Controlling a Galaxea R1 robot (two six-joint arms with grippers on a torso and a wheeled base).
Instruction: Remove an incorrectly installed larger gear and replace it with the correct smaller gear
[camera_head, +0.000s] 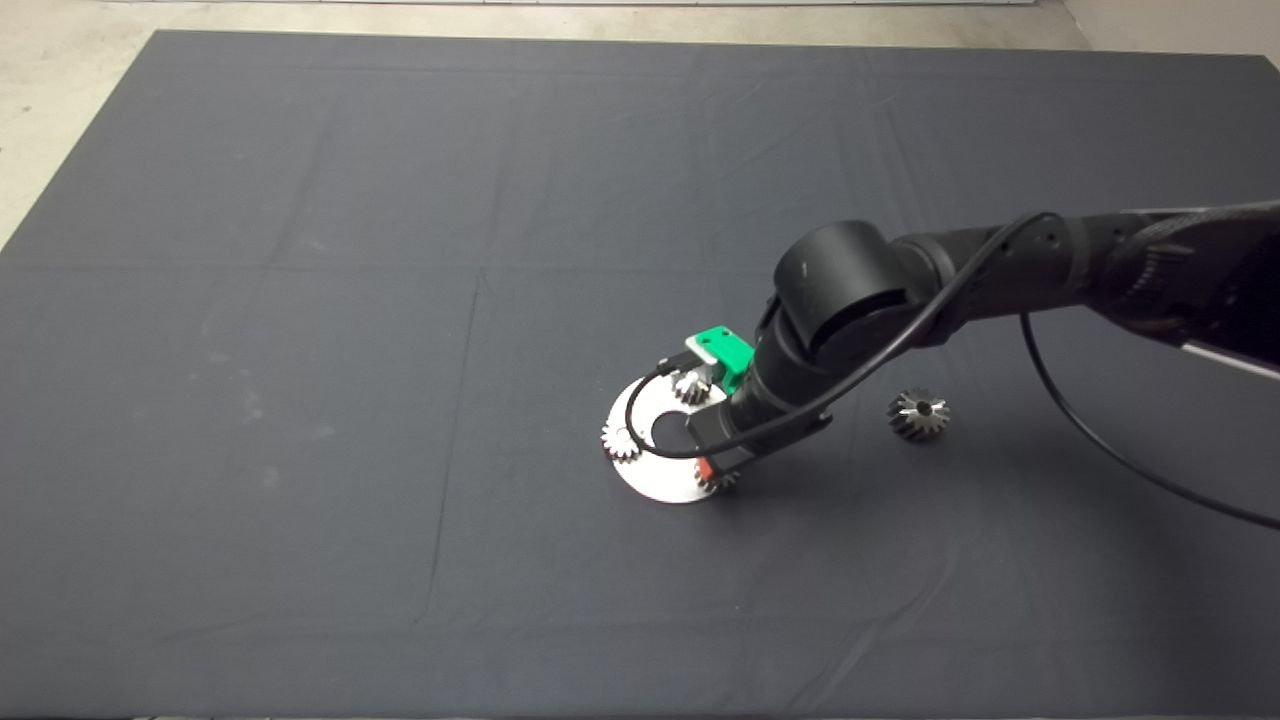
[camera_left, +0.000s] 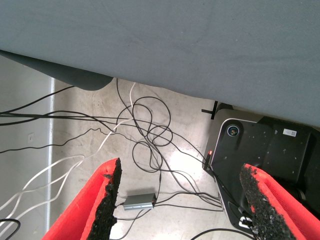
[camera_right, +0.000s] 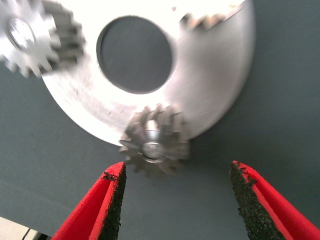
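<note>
A round steel plate (camera_head: 655, 478) with a centre hole lies mid-mat and carries three small gears at its rim. My right gripper (camera_head: 712, 466) is down at the plate's near right edge and open. In the right wrist view the gripper (camera_right: 175, 200) has the smaller gear (camera_right: 155, 147) just ahead of its spread fingers, not touched; this gear also shows in the head view (camera_head: 717, 480). The larger gear (camera_head: 918, 414) lies on the mat, right of the plate. My left gripper (camera_left: 180, 200) is open and empty, parked outside the head view.
Two other small gears sit on the plate, one at its far side (camera_head: 690, 387) and one at its left (camera_head: 620, 440). The right arm's black cable (camera_head: 1100, 440) loops over the mat. The left wrist view shows the mat's edge and floor cables (camera_left: 150, 135).
</note>
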